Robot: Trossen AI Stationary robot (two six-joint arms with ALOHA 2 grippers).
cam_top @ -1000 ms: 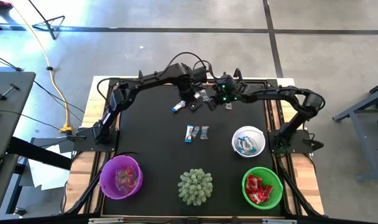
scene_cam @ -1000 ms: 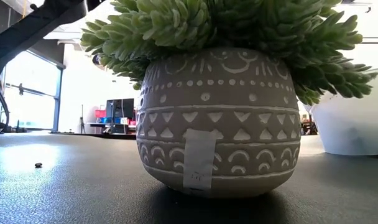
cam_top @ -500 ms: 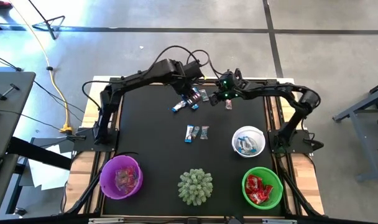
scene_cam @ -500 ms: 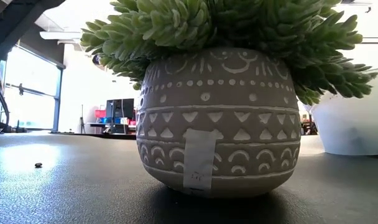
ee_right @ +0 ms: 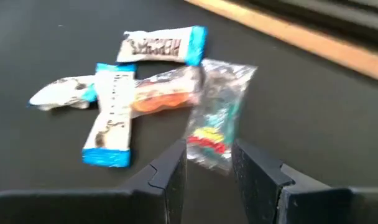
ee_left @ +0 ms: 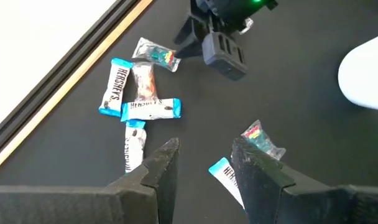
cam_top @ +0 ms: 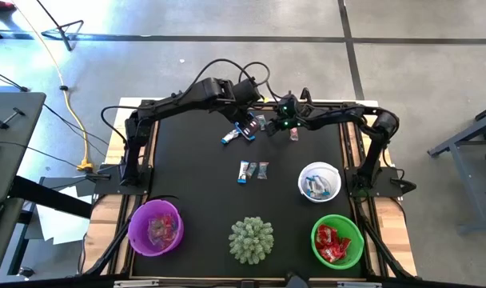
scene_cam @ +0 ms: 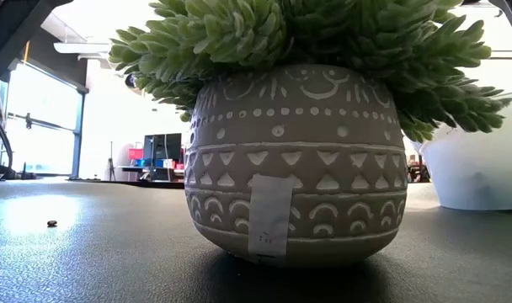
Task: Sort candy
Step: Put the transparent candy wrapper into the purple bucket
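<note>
Both tools, left [ee_left: 201, 165] and right [ee_right: 207, 165], gape empty over candy [cam_top: 244, 132] near table's far edge [cam_top: 251, 102].

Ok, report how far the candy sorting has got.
Partly done. Candy already sits in the purple bowl, white bowl and green bowl. In hand: nothing. Both tools are open, the left tool and right tool over a loose cluster at the far edge. Left: that cluster, three mid-table and one piece beside the right tool.
</note>
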